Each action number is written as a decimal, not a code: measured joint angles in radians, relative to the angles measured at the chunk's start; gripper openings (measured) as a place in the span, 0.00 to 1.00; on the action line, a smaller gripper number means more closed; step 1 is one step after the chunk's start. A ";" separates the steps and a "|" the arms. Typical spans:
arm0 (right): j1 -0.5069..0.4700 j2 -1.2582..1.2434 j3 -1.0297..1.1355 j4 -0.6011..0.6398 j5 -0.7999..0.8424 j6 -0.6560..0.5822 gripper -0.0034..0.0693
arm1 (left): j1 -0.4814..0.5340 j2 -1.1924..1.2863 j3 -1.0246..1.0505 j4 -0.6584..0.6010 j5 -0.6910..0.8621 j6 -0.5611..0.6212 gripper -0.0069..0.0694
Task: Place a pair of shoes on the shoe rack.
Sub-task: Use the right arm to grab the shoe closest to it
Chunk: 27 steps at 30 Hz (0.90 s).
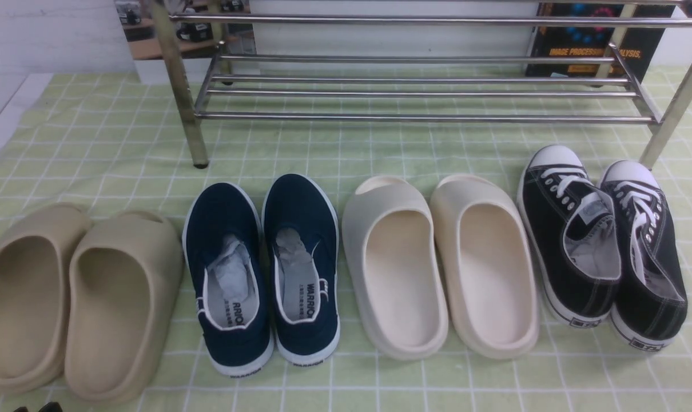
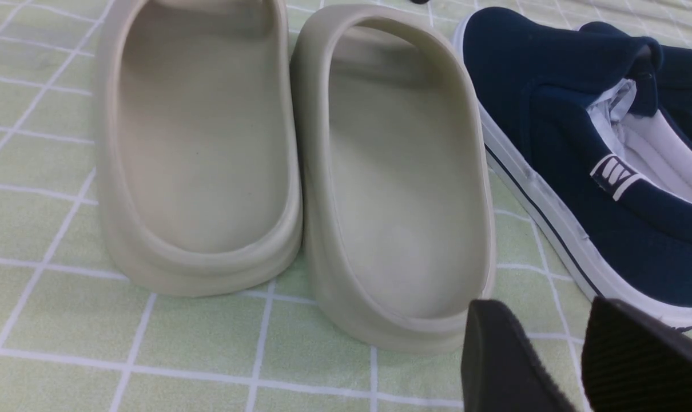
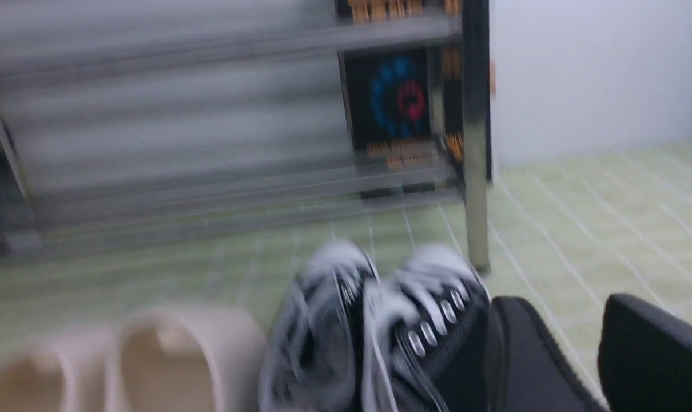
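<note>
The pair of black canvas sneakers with white laces and toe caps (image 1: 603, 240) stands at the right end of the row, toes toward the shoe rack (image 1: 426, 86), a steel-tube rack at the back. In the blurred right wrist view the sneakers (image 3: 374, 332) lie just beside my right gripper (image 3: 563, 337), which is open and empty, with the rack (image 3: 209, 143) beyond. My left gripper (image 2: 543, 349) is open and empty near the heels of the tan slides (image 2: 300, 160) and the navy slip-on (image 2: 586, 143). Only its dark tips (image 1: 37, 408) show in the front view.
On the green checked cloth (image 1: 106, 143) stand, left to right, tan foam slides (image 1: 77, 297), navy slip-ons (image 1: 263, 269) and cream foam slides (image 1: 440, 263). A dark book (image 1: 586, 40) leans behind the rack's right end. The rack's front legs (image 1: 183, 91) stand on the cloth.
</note>
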 joint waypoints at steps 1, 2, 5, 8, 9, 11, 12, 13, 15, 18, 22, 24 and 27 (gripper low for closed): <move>0.000 0.000 0.000 0.018 -0.092 0.049 0.38 | 0.000 0.000 0.000 0.000 0.000 0.000 0.40; 0.000 0.000 0.000 0.027 -0.136 0.074 0.38 | 0.000 0.000 0.000 0.000 0.000 0.000 0.40; 0.000 0.000 0.000 0.037 -0.251 0.134 0.37 | 0.000 0.000 0.000 0.000 0.000 0.000 0.40; 0.000 0.003 -0.029 0.036 -0.288 0.133 0.31 | 0.000 0.000 0.000 0.000 0.000 0.000 0.40; 0.000 0.004 -0.035 0.036 -0.288 0.128 0.30 | 0.000 0.000 0.000 0.000 0.000 0.000 0.40; 0.000 0.062 -0.176 0.030 -0.234 0.074 0.12 | 0.000 0.000 0.000 0.000 0.000 0.000 0.40; 0.000 0.093 -0.232 0.029 -0.206 0.047 0.08 | 0.000 0.000 0.000 0.000 0.000 0.000 0.40; 0.000 0.102 -0.247 0.027 -0.197 0.047 0.07 | 0.000 0.000 0.000 0.000 0.000 0.000 0.40; 0.000 0.235 -0.436 0.009 -0.070 -0.034 0.05 | 0.000 0.000 0.000 0.000 0.000 0.000 0.40; 0.000 0.430 -0.653 -0.008 0.123 -0.108 0.05 | 0.000 0.000 0.000 0.000 0.000 0.000 0.40; 0.006 0.751 -0.849 -0.001 0.464 -0.155 0.06 | 0.000 0.000 0.000 0.000 0.000 0.000 0.40; 0.031 0.907 -0.929 0.022 0.659 -0.167 0.06 | 0.000 0.000 0.000 0.000 0.000 0.000 0.40; 0.092 1.102 -0.997 0.036 0.807 -0.175 0.10 | 0.000 0.000 0.000 0.000 0.000 0.000 0.40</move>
